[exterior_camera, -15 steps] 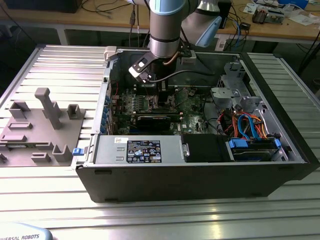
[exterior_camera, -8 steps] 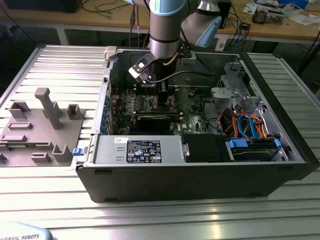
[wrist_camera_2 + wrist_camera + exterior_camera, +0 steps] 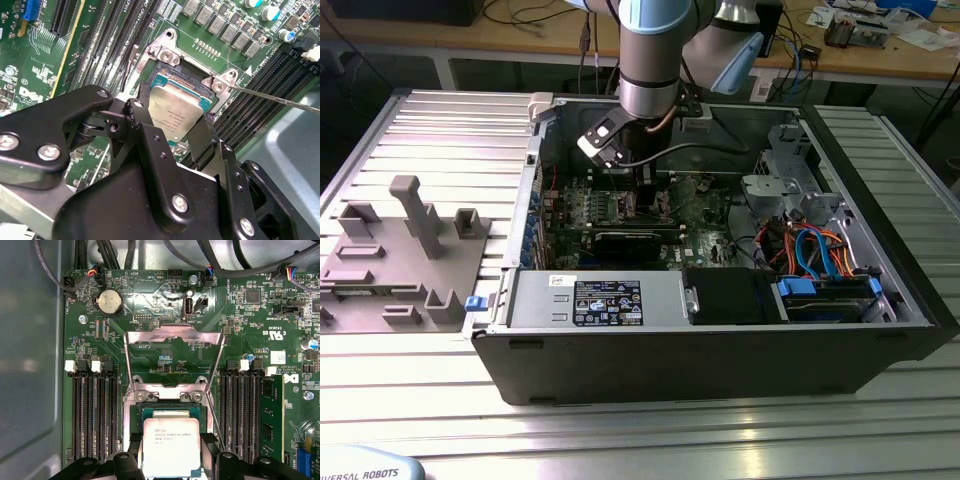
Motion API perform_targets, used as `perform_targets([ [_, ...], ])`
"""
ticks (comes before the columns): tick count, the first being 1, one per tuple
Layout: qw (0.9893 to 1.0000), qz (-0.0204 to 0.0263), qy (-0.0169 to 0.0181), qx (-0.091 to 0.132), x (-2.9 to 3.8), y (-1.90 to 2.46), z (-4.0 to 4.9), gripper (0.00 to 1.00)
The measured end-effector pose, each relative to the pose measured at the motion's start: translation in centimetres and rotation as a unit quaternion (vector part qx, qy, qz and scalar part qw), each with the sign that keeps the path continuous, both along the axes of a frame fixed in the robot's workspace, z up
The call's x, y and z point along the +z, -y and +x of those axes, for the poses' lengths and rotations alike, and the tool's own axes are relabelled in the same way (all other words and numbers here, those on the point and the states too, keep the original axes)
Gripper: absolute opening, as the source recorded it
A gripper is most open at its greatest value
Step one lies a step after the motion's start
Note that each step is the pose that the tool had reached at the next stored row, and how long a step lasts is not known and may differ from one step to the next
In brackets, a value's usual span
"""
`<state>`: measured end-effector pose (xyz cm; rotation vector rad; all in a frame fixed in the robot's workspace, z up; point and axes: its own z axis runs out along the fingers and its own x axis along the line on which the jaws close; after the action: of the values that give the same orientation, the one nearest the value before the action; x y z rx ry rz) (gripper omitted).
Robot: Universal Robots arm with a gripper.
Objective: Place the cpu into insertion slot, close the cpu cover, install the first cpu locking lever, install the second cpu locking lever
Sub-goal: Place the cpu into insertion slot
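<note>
1. The gripper (image 3: 175, 125) is set narrow. Its black fingers (image 3: 142, 117) pinch two opposite edges of the cpu (image 3: 179, 112), which sits between the fingertips with its silver top facing the wrist cameras.
2. The insertion slot (image 3: 169, 399) is directly under the gripper. The cpu is over its dark centre, slightly tilted in the second wrist view. I cannot tell whether it is fully seated or just above the slot.
3. The cpu cover (image 3: 172, 335) is flipped open. It stands just beyond the fingertips at the slot's far edge, clear of the cpu.
4. A locking lever (image 3: 280, 99), a thin metal rod, is unlatched and sticks out to one side of the gripper, past the slot corner.
5. Long black memory slots (image 3: 92, 410) run along both sides of the gripper. A green memory module (image 3: 272, 415) sits in the outer slot on one side.
6. A coin battery (image 3: 109, 301) is on the board well beyond the cover, away from the gripper.
7. In the exterior view the arm (image 3: 650, 60) reaches straight down into the open computer case (image 3: 720, 350). A grey fixture tray (image 3: 400, 260) is outside the case, well apart from the gripper.
</note>
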<state>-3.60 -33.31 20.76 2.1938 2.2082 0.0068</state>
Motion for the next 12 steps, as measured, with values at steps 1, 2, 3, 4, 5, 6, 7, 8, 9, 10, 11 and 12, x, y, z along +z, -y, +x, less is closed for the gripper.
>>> perform_targets([
  [1,1.0,0.0,0.0,0.0,-0.05,0.0,0.0,0.54],
  [2,1.0,0.0,0.0,0.0,-0.11,0.0,0.0,0.54],
  [3,1.0,0.0,0.0,0.0,-0.17,0.0,0.0,0.54],
  [4,1.0,0.0,0.0,0.0,-0.2,0.0,0.0,0.54],
  [5,1.0,-0.0001,0.0,0.0,-0.22,-0.01,0.0,0.54],
  [6,1.0,-0.0005,0.0,0.001,-0.24,-0.02,0.0,0.54],
  [7,1.0,-0.0009,0.0,0.002,-0.25,-0.02,0.0,0.54],
  [8,1.0,-0.0011,0.0,0.002,-0.27,-0.02,0.0,0.54],
  [9,1.0,-0.0011,0.0,0.002,-0.3,-0.02,0.0,0.54],
  [10,1.0,-0.0011,0.0001,0.002,-0.33,-0.02,0.0,0.54],
  [11,1.0,-0.0011,0.0,0.002,-0.37,-0.02,0.0,0.54],
  [12,1.0,-0.0011,0.0,0.002,-0.43,-0.02,0.0,0.54],
])
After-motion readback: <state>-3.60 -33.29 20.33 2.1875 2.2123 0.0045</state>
